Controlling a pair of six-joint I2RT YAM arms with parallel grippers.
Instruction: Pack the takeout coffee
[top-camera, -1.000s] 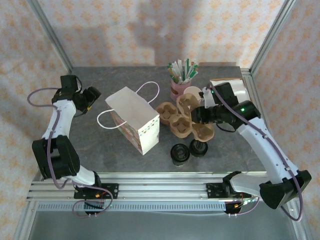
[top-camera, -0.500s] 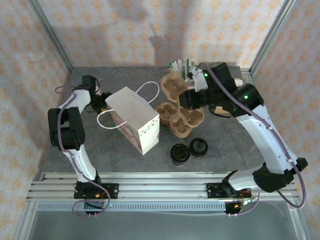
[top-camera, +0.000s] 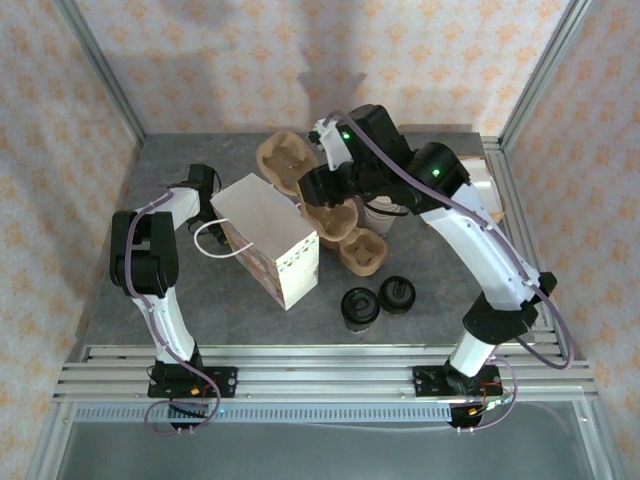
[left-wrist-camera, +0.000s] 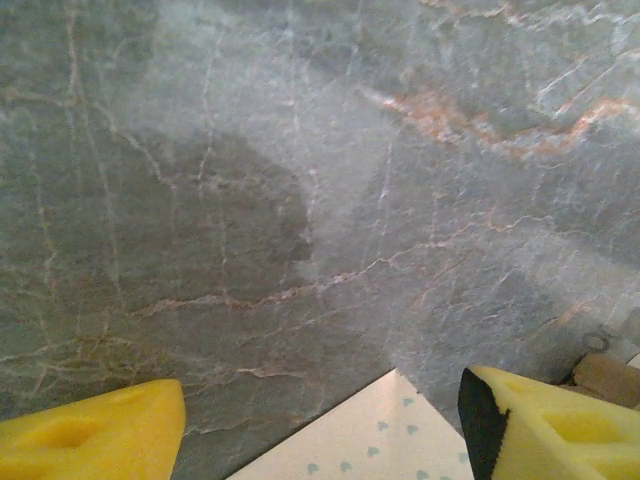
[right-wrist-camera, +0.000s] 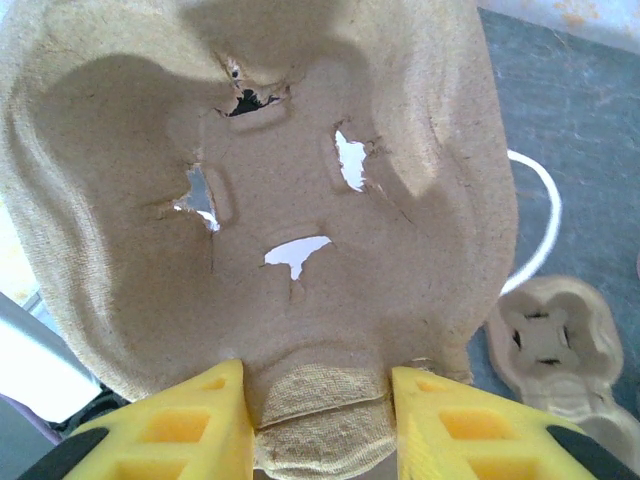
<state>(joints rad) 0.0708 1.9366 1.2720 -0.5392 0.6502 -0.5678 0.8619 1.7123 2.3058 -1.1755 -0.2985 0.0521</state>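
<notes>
The takeout coffee (top-camera: 360, 307), a black-lidded round cup, stands on the table to the right of the white paper bag (top-camera: 268, 240), next to a similar black round piece (top-camera: 397, 295). My right gripper (top-camera: 312, 178) is raised behind the bag, shut on the edge of a brown pulp cup carrier (top-camera: 283, 160). In the right wrist view the yellow fingers (right-wrist-camera: 175, 430) pinch the carrier (right-wrist-camera: 290, 180) at its tab, the gripper (right-wrist-camera: 320, 420) shut around it. My left gripper (top-camera: 207, 190) stands open at the bag's left rear corner; that bag corner (left-wrist-camera: 385, 440) lies between its fingers (left-wrist-camera: 110, 430).
More pulp carriers (top-camera: 350, 238) lie stacked right of the bag, one also below my right wrist (right-wrist-camera: 555, 345). Cream paper cups (top-camera: 385, 208) stand behind them under the right arm. The bag's white handle (top-camera: 212, 240) loops out to the left. Aluminium rails (top-camera: 320, 365) border the near edge.
The right arm lifted one carrier off the stack and swung it left and back, up behind the bag. The left gripper moved right to the bag's corner.
</notes>
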